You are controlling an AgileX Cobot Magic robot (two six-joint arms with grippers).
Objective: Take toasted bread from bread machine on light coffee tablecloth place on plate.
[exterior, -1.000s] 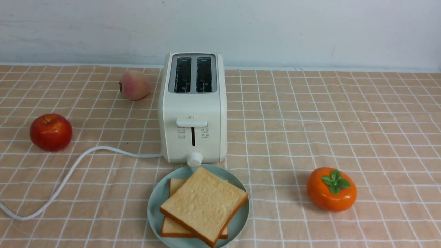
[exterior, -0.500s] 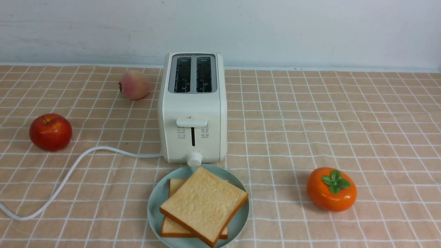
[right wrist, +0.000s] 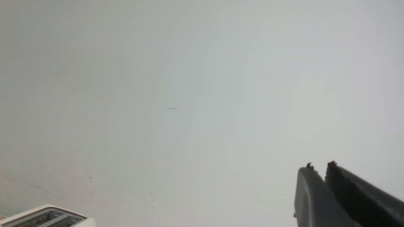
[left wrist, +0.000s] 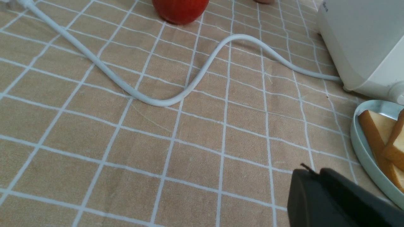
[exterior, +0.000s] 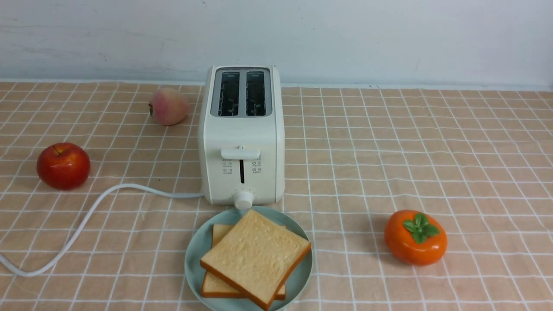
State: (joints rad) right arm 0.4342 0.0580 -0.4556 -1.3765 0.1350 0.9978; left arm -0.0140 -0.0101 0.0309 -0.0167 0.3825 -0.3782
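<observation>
Two slices of toasted bread lie stacked on the plate (exterior: 192, 259), the upper slice (exterior: 255, 255) turned askew over the lower slice (exterior: 221, 233). The bread machine (exterior: 242, 138) stands just behind the plate on the light coffee tablecloth (exterior: 389, 151), both slots dark and bare. Neither gripper shows in the front view. My left gripper (left wrist: 315, 171) hovers low over the cloth beside the plate's rim (left wrist: 363, 151), shut with nothing in it. My right gripper (right wrist: 318, 165) points at the pale wall, above the bread machine's top (right wrist: 47, 217), shut and holding nothing.
A red apple (exterior: 63, 166) sits at the left and a peach (exterior: 168, 106) behind it beside the bread machine. An orange persimmon (exterior: 415, 236) lies at the front right. The white cord (exterior: 86, 216) snakes from the machine to the left edge.
</observation>
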